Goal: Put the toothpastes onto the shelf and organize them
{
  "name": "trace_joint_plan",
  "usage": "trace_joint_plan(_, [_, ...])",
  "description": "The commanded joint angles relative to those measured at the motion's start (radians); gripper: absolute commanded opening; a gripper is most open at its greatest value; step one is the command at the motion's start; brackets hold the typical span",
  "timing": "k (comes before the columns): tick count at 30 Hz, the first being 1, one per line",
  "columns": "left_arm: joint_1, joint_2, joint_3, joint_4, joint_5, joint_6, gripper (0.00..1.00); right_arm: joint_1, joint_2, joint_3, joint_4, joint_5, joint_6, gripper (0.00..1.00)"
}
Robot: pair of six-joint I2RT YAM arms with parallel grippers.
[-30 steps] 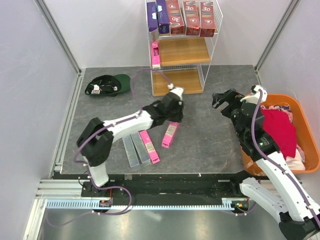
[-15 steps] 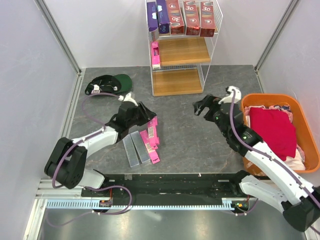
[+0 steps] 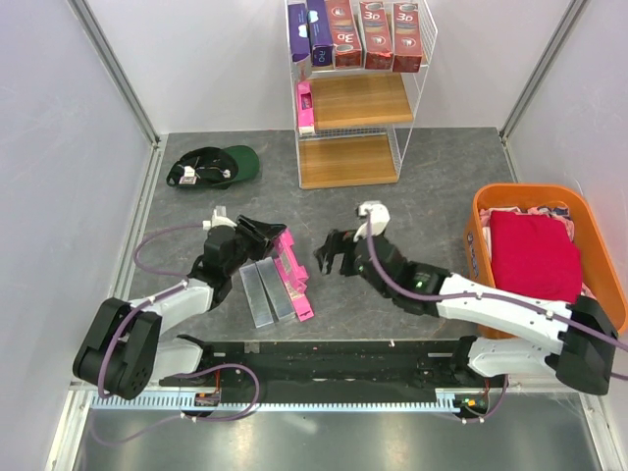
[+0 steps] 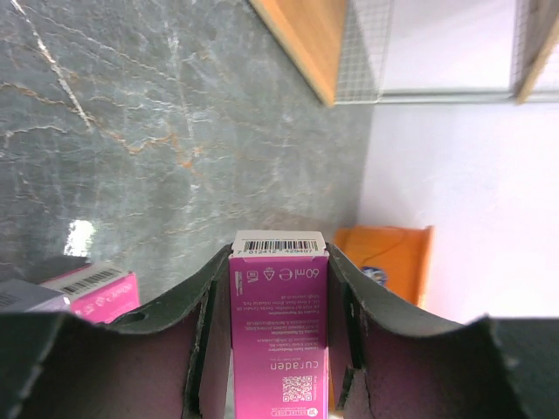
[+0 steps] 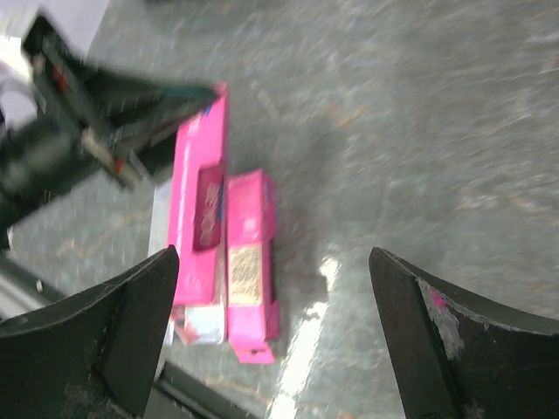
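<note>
Toothpastes [image 3: 363,34] are standing in a row on the top board of the shelf [image 3: 358,100] at the table's far edge. One pink toothpaste [image 4: 278,349] is sitting pinched tight in the left claw [image 3: 263,235] over the middle of the table, just beside more boxes [image 3: 270,291] lying flat. The right claw [image 3: 334,257] is hanging wide open near them, holding nothing. Bare table [image 3: 422,186] is lying between it and the shelf.

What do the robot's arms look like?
The left arm and right arm have rounded white links between chunky black joints. A thin purple cable runs along each. The left gripper and right gripper are black, each with two broad, wedge-shaped fingers.
</note>
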Motion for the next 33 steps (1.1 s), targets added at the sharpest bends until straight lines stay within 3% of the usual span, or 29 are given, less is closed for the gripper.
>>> trace_joint_plan(1, [0.017, -0.036, -0.025, 0.168, 0.028, -0.138, 0.28, 0.126, 0.048, 0.052, 0.059, 0.114, -0.033, 0.98])
trace_joint_plan(6, [0.034, -0.028, -0.037, 0.196, 0.057, -0.151, 0.27, 0.217, 0.118, 0.078, 0.090, 0.143, -0.047, 0.98])
trace_joint_plan(15, [0.040, -0.016, -0.034, 0.231, 0.093, -0.151, 0.26, 0.246, 0.212, 0.124, 0.115, 0.149, -0.036, 0.93])
trace_joint_plan(21, [0.046, -0.005, -0.031, 0.257, 0.116, -0.150, 0.26, 0.246, 0.272, 0.161, 0.113, 0.163, -0.047, 0.77])
trace_joint_plan(27, [0.046, 0.007, -0.035, 0.283, 0.127, -0.159, 0.26, 0.244, 0.309, 0.196, 0.092, 0.162, -0.038, 0.49])
trace_joint_plan(33, [0.052, -0.002, -0.046, 0.286, 0.122, -0.161, 0.28, 0.243, 0.299, 0.198, 0.076, 0.156, -0.029, 0.31])
